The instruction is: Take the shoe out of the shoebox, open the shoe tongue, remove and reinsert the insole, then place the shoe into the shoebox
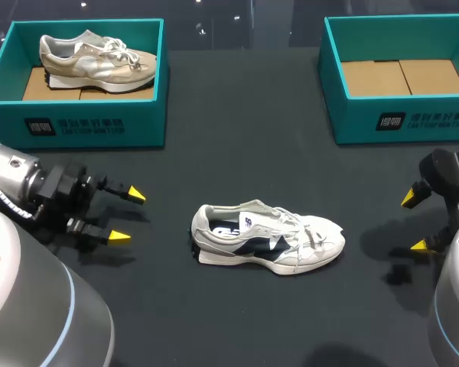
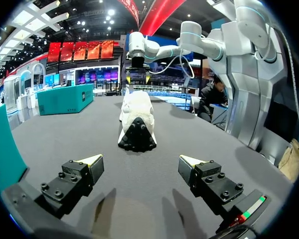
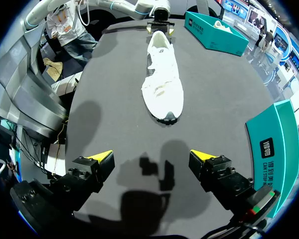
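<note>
Midway between the left end effector [image 1: 128, 215] and right end effector [image 1: 413, 222], both spread and empty, the white shoe [image 1: 268, 238] lies loose on the surface [image 1: 237, 138], so tugging its tongue [image 1: 275, 218] unbraced could simply drag it.

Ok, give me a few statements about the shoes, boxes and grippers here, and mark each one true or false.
1. The white shoe lies on the table between the two grippers. True.
2. The left gripper is shut on the white shoe. False: it is open and apart from the shoe.
3. The left box holds a beige shoe. True.
4. The right box holds a shoe too. False: only its cardboard floor shows.
5. The right gripper is open, touching nothing. True.
</note>
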Robot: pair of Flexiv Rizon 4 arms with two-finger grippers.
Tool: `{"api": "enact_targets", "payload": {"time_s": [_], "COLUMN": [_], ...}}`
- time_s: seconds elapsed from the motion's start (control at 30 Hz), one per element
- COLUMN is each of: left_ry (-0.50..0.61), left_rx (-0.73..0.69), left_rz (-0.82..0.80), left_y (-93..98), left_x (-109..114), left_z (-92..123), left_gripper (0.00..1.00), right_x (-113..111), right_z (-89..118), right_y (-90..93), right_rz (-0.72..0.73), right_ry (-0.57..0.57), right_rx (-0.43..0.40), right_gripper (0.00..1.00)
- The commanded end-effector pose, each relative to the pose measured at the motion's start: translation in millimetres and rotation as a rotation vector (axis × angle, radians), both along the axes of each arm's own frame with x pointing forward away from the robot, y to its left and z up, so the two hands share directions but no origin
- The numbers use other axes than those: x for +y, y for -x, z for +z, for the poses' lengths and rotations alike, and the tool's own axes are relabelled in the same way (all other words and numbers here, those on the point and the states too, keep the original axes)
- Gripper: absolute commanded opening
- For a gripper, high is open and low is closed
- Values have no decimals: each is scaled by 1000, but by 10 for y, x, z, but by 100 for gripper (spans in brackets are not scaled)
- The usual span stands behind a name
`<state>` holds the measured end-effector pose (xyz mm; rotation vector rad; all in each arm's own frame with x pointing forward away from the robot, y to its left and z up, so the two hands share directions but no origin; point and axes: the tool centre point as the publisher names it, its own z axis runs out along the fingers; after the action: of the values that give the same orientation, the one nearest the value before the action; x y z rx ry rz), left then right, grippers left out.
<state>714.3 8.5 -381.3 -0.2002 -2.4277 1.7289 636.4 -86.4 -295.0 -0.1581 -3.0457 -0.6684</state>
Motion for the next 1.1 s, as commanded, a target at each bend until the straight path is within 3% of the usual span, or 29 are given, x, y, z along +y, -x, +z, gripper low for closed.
{"api": "enact_targets", "payload": {"time_s": [0.03, 0.47, 1.1], "left_ry": [-2, -2, 25], "left_rx": [-5, -4, -8], "left_rz": [15, 48, 103], "left_y": [51, 165, 159], "left_x": [-3, -133, -600], "left_z": [4, -92, -188], "left_gripper": [100, 100, 100], "right_x": [6, 6, 6], "right_z": [2, 2, 2], "right_y": [16, 16, 16], "right_rz": [-2, -2, -2], "right_ry": [4, 4, 4], "right_rx": [-2, -2, -2], "right_gripper": [100, 100, 100]}}
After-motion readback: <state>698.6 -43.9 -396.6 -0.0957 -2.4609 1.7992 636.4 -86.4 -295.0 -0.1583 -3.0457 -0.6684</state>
